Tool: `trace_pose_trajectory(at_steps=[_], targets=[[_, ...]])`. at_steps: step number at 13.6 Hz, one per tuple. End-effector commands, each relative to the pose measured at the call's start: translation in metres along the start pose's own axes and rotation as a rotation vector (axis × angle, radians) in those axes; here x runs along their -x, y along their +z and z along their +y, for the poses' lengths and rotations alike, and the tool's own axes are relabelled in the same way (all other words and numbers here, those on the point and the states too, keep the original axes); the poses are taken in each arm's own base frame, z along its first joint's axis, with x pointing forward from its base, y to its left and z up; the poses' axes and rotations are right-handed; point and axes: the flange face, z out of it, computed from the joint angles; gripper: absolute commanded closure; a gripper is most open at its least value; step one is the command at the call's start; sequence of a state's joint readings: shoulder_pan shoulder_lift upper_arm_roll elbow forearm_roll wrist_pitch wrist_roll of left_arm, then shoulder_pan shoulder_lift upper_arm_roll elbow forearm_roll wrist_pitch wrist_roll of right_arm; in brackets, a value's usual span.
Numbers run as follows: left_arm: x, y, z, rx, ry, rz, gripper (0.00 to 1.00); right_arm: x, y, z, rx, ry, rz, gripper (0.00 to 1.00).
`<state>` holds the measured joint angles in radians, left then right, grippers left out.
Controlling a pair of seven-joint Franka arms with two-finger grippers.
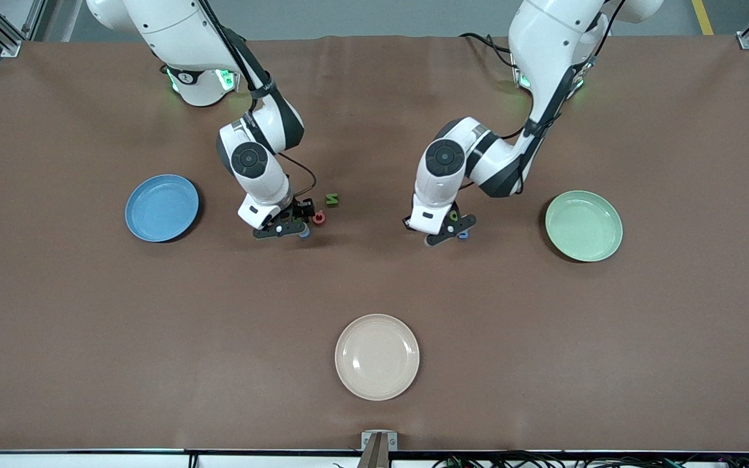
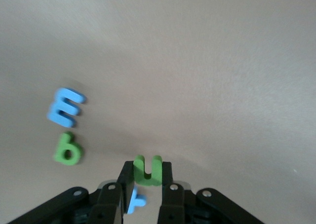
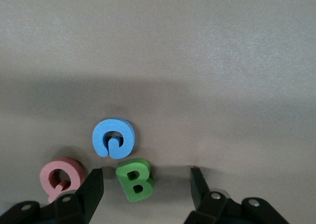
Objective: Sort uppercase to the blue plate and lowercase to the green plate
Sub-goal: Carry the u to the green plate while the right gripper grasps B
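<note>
My left gripper [image 1: 454,227] is low over the table between the arms and the green plate [image 1: 584,225]. In the left wrist view it [image 2: 146,166] is shut on the green u [image 2: 147,172]. The blue x [image 2: 137,200] lies under it, with the blue m [image 2: 65,107] and green b [image 2: 67,149] beside it. My right gripper [image 1: 293,224] is low beside the blue plate [image 1: 162,207]. In the right wrist view it [image 3: 146,173] is open around the green B [image 3: 135,179], next to the blue G [image 3: 113,137] and pinkish-red Q [image 3: 61,177]. The green N [image 1: 331,199] lies farther from the front camera.
A cream plate [image 1: 377,356] sits near the table's front edge, midway between the arms. The blue plate is toward the right arm's end, the green plate toward the left arm's end. Brown tabletop [image 1: 543,357] lies all around them.
</note>
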<state>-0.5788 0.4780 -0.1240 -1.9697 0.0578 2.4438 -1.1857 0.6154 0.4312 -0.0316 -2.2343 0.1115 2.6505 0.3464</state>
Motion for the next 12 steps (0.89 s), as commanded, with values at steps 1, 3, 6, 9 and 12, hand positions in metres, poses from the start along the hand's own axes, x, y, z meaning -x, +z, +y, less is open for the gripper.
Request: trace_pose_trajectory(at_steps=[1,3,6,9,12], targets=[[-0.005,-0.038,-0.043,-0.039,0.065,0.013,0.8,0.003,0.0,-0.001,-0.003,0.019,0.001,0.21],[-0.015,-0.051,-0.072,-0.082,0.153,-0.003,0.8,0.004,0.002,0.0,-0.001,0.018,-0.002,0.27],[-0.044,-0.059,-0.126,-0.115,0.28,-0.031,0.8,0.003,0.001,0.0,-0.001,0.018,0.001,0.4],[-0.075,-0.056,-0.176,-0.129,0.404,-0.067,0.8,0.004,0.005,0.0,0.004,0.013,-0.002,0.59],[-0.108,-0.053,-0.221,-0.131,0.489,-0.107,0.8,0.002,0.004,0.003,0.004,0.018,-0.001,0.9]])
